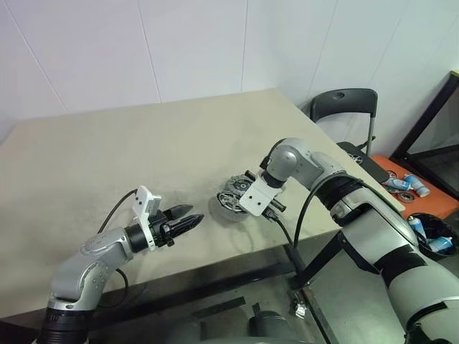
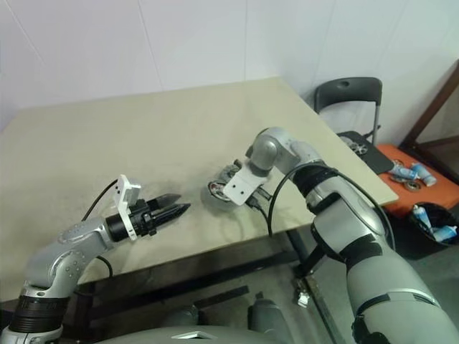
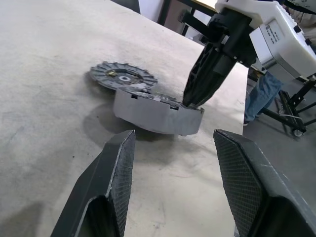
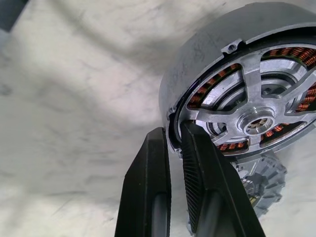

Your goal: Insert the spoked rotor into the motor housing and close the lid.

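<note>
Motor housing (image 4: 197,64) with spoked rotor (image 4: 256,121) seated inside at centre frame, right gripper (image 4: 175,143) fingers pinching its rim, lid (image 3: 123,76) behind on worktop (image 1: 107,150), left gripper (image 3: 173,163) fingers spread.

Matt metal motor housing (image 4: 197,64) — coppery windings

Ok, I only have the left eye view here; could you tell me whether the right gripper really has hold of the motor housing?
Observer: Yes. The right wrist view shows the right gripper pinching the motor housing by its rim, one finger outside the wall and one inside.
Operator: Thank you. Is the rotor in?
Observer: The spoked rotor sits inside the housing, with coppery windings showing between its spokes.
Operator: And the lid?
Observer: In the left wrist view the lid lies on the table right behind the tilted housing, not on top of it.
</note>
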